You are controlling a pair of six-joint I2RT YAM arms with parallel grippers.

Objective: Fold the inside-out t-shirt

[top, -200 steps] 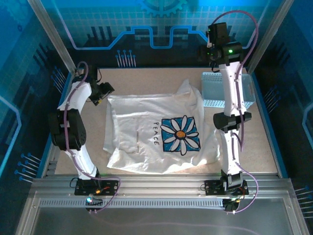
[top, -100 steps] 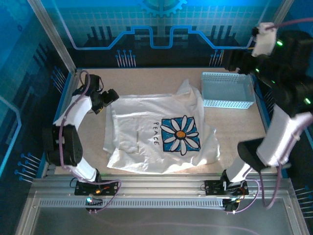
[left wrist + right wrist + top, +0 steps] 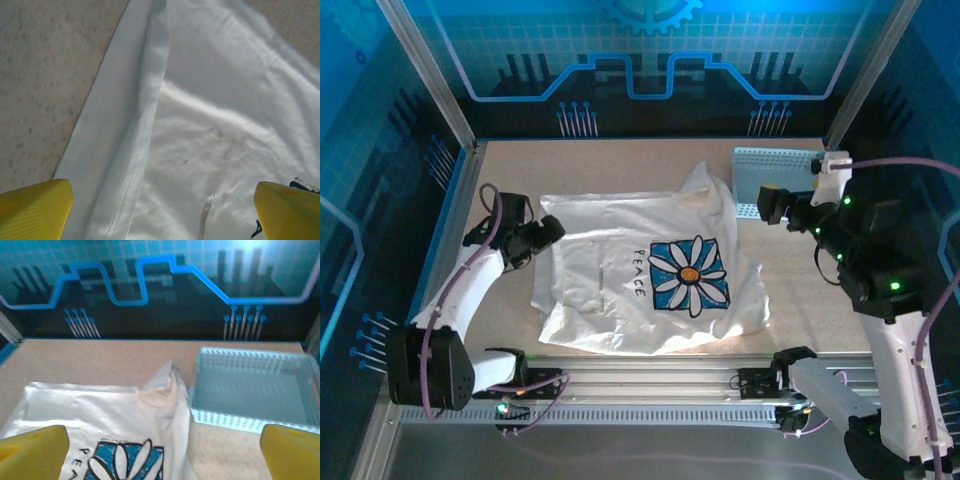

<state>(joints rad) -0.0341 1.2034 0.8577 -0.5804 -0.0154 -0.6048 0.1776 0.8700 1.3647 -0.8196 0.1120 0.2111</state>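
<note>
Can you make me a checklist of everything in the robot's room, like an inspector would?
Surface: speckled tan table, bare around the cloth.
Job's things: white t-shirt spread out and wrinkled, blue flower print facing up, not folded yet; one bunched corner sits beside the basket.
Clutter: light blue basket at the far right, nothing seen inside.
Grippers: left tool open, over the shirt's left edge; right tool open, in front of the basket, holding nothing.
Cables: a purple cable loops along the left arm; another arcs over the right arm; neither lies on the shirt.
Surroundings: blue walls with a circuit pattern; metal rail at the near edge.
</note>
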